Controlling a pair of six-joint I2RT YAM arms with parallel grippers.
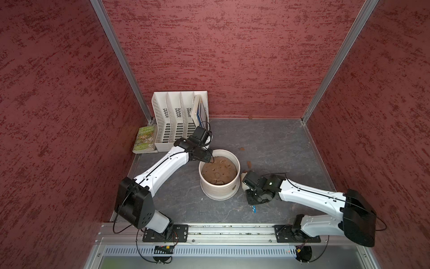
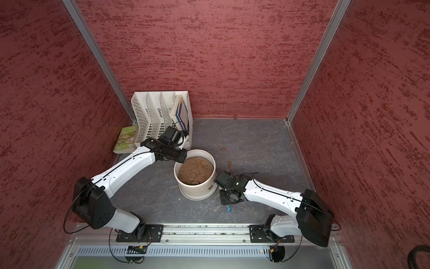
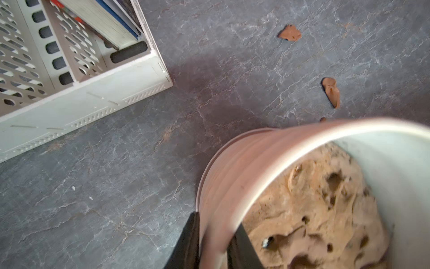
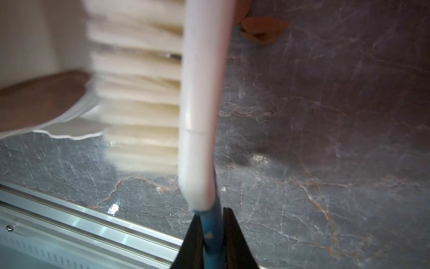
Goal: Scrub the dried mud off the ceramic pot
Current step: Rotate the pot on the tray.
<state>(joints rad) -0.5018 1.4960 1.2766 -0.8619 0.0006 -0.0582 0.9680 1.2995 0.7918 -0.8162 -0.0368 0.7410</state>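
The cream ceramic pot [image 1: 218, 189] [image 2: 197, 189] stands mid-table, filled with tan soil [image 1: 220, 171]. My left gripper [image 3: 216, 242] is shut on the pot's rim [image 3: 260, 186], one finger outside and one inside. My right gripper [image 4: 213, 223] is shut on the blue handle of a white brush [image 4: 200, 93], whose cream bristles [image 4: 139, 97] press the pot's lower wall [image 4: 35, 35]. A reddish-brown patch of dried mud [image 4: 39, 100] sits on that wall. Loose mud flakes [image 1: 242, 148] [image 1: 249, 165] [image 3: 289, 33] [image 3: 331, 92] lie on the table behind the pot.
A white slotted file organiser [image 1: 172, 121] holding books stands at the back left, close to my left wrist. A green book [image 1: 145, 139] lies beside it. Red walls enclose three sides. A metal rail [image 1: 230, 229] runs along the front edge.
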